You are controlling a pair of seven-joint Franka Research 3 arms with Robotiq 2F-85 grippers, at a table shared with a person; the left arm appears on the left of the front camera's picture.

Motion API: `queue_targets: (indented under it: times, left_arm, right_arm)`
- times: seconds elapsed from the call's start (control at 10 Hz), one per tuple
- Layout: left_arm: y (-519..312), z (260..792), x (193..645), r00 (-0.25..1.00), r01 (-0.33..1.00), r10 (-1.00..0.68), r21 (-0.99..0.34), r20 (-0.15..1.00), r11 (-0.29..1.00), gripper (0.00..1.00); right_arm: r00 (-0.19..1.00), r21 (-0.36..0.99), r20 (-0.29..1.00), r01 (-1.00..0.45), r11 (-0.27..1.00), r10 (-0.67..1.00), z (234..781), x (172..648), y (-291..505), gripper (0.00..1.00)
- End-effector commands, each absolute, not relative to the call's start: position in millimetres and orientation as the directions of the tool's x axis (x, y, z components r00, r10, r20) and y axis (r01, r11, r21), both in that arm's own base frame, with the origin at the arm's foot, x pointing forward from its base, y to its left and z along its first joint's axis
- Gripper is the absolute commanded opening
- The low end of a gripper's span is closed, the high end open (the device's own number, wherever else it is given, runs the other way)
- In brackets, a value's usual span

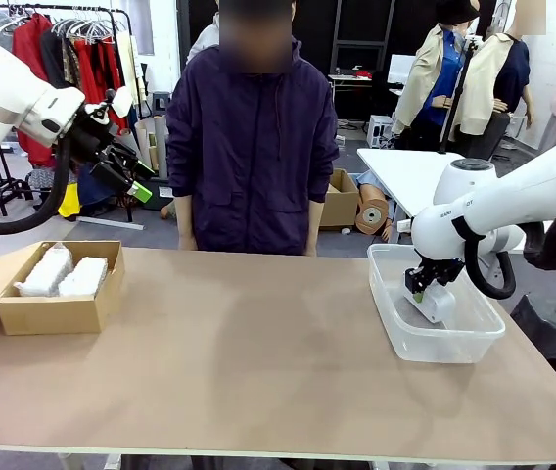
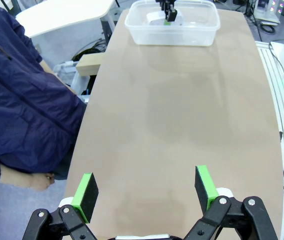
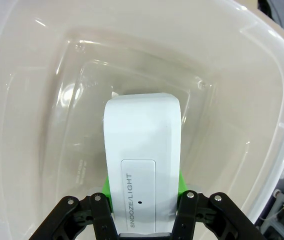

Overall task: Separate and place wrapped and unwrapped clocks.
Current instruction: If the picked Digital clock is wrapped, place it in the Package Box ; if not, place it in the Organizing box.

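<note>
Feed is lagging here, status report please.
Right gripper shut on bare clock, inside clear tub. Left gripper open, raised. Two wrapped clocks in cardboard box.

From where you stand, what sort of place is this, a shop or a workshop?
Probably a workroom for clothing and packing: a clothes rack hangs full behind the person, cardboard boxes sit on the floor, and a long brown table serves as the work surface.

cardboard box [image 1: 58, 311] flap cropped (left edge)
</note>
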State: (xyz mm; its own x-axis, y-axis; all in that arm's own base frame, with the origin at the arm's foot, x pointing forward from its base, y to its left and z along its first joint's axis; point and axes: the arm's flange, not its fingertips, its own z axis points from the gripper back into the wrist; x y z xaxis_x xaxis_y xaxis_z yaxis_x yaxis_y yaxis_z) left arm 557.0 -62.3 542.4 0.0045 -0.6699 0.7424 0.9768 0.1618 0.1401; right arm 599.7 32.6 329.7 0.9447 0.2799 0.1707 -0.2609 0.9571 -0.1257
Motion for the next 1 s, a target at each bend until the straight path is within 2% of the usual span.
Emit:
queue_targets:
  times: [0.0, 0.2, 0.3, 0.6, 0.9]
  left_arm:
    - [-61, 542, 556, -0.010, 0.977, -0.672, 0.151, 0.740, 0.153, 1.00]
    - [-61, 542, 556, -0.010, 0.977, -0.672, 0.151, 0.740, 0.153, 1.00]
    - [-61, 542, 556, -0.010, 0.977, -0.672, 0.151, 0.740, 0.153, 1.00]
    - [-61, 542, 556, -0.010, 0.977, -0.672, 0.151, 0.740, 0.153, 1.00]
    - [-61, 542, 556, -0.010, 0.977, -0.672, 0.151, 0.740, 0.153, 1.00]
  right_arm:
    - [0.948, -0.160, 0.184, -0.231, 0.960, 0.259, 333, 604, 33, 0.57]
    - [0.951, -0.156, 0.183, -0.221, 0.963, 0.248, 334, 604, 32, 0.94]
    - [0.952, -0.158, 0.183, -0.218, 0.963, 0.246, 335, 605, 31, 1.00]
    - [0.947, -0.154, 0.195, -0.228, 0.961, 0.256, 340, 603, 29, 1.00]
    - [0.934, -0.099, 0.246, -0.243, 0.965, 0.260, 382, 598, 24, 1.00]
